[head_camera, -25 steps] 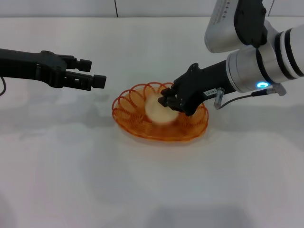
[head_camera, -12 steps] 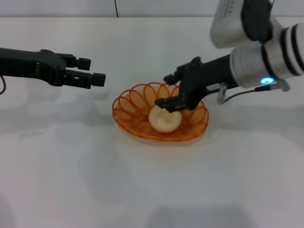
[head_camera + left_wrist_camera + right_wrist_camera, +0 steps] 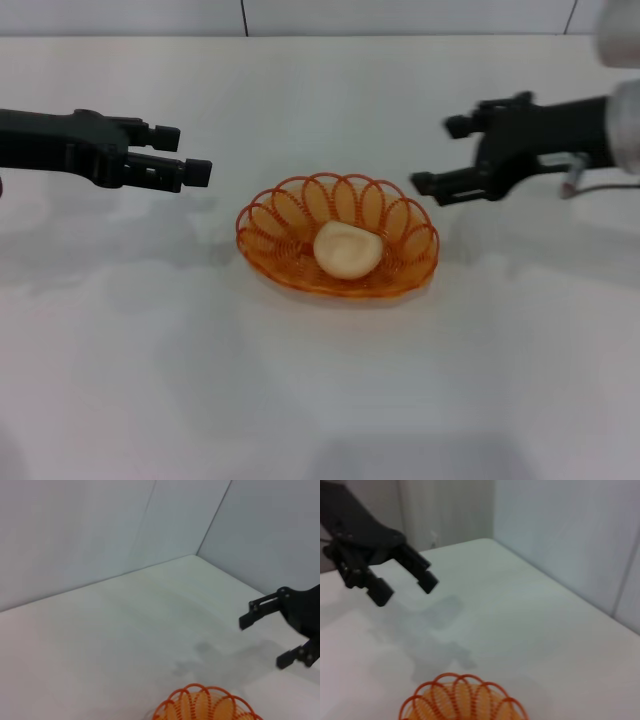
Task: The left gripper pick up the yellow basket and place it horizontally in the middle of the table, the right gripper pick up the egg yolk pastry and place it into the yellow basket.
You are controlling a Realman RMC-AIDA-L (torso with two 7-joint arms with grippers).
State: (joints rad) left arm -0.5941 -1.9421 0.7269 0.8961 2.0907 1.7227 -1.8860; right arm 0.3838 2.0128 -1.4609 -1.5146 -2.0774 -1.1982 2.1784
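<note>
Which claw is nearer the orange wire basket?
Right. The right gripper hangs open just past the orange wire basket's rim; the left gripper, also open, sits farther off.

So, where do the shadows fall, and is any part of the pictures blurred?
Head view: soft grey shadows lie on the table beneath the left gripper and right gripper; the right arm's far end looks smeared. Left wrist view: a faint shadow under the right gripper. Right wrist view: the orange basket is soft-edged.
</note>
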